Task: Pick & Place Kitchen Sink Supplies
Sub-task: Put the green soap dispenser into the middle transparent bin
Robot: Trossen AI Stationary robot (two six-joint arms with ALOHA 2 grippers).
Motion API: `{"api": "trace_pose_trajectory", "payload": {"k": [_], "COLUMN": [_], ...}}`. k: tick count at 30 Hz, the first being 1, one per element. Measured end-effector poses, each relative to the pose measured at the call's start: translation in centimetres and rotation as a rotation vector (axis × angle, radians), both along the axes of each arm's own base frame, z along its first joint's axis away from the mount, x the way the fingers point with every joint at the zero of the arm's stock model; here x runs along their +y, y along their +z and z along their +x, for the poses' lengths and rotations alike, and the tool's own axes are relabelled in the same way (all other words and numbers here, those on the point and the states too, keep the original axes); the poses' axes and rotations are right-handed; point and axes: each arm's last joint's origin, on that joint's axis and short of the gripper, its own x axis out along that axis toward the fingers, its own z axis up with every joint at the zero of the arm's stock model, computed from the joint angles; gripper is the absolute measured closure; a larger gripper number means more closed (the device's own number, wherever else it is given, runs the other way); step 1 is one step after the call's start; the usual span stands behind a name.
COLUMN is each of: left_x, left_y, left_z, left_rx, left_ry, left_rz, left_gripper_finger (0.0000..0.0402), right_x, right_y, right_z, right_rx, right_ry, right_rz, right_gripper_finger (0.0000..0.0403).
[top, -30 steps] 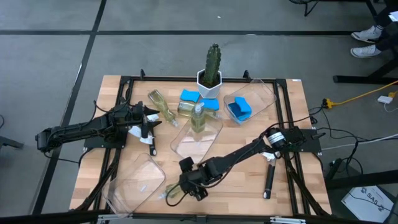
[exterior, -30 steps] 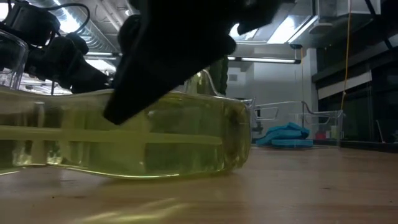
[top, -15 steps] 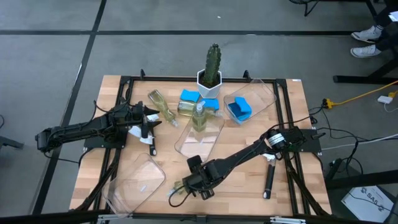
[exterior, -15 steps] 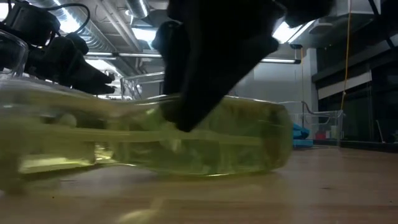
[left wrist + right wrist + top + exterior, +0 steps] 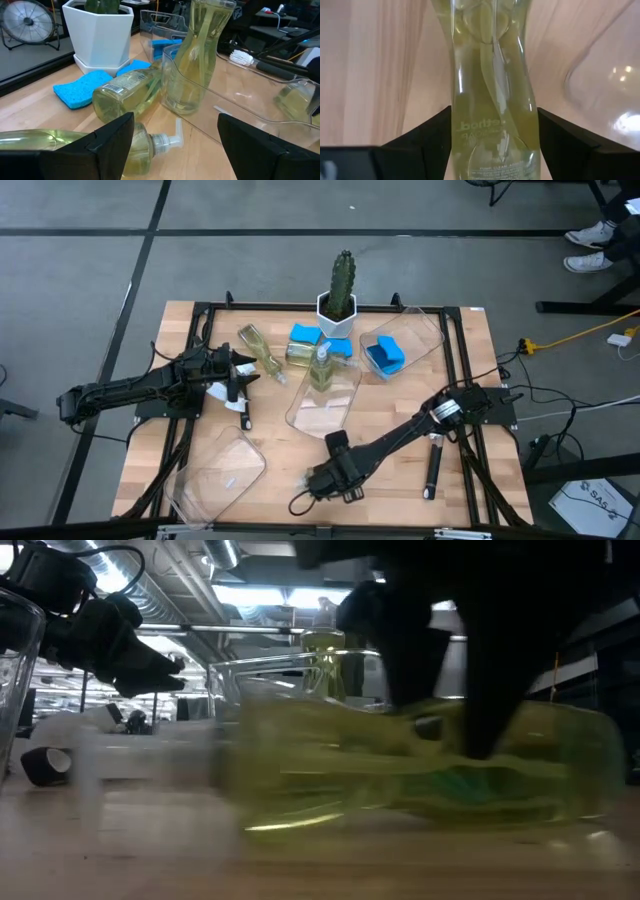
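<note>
One bottle (image 5: 300,502) lies at the desk's (image 5: 470,480) front edge, pinched in my right hand (image 5: 335,478).
I grip it across the body, fingers (image 5: 572,145) on both sides; best to hold firm and lift level, as the smooth, narrow-waisted plastic could slide. Through the liquid I read "method" and "soap" in reverse. My left hand (image 5: 240,372) waits spread by another bottle (image 5: 75,150).

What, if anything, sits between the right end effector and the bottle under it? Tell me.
Nothing visible does. The right end effector straddles the lying soap bottle near the table's front edge; the bottle lies between its fingers, with bare wood and a clear tray around.
</note>
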Motion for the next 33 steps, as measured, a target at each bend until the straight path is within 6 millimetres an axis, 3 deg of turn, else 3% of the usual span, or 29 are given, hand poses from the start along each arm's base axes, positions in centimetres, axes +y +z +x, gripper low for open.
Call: {"api": "trace_pose_trajectory", "payload": {"k": [6, 16, 24, 33], "left_x": [0.0, 0.0, 0.0, 0.0], "left_y": [0.0, 0.0, 0.0, 0.0], "left_z": [0.0, 0.0, 0.0, 0.0], "left_rx": [0.0, 0.0, 0.0, 0.0], "left_ry": [0.0, 0.0, 0.0, 0.0], "left_rz": [0.0, 0.0, 0.0, 0.0], "left_gripper_finger": [0.0121, 0.0121, 0.0121, 0.0121], "right_x": [0.0, -0.4, -3.1, -6.1], "right_y": [-0.1, -0.5, -0.7, 3.2], "right_z": [-1.5, -2.4, -6.7, -11.7], "right_rx": [0.117, 0.168, 0.22, -0.001], "right_ry": [0.014, 0.015, -0.109, -0.311], "right_rz": [-0.061, -0.122, -0.211, -0.081], "right_gripper_finger": [0.0147, 0.0147, 0.0147, 0.0147]}}
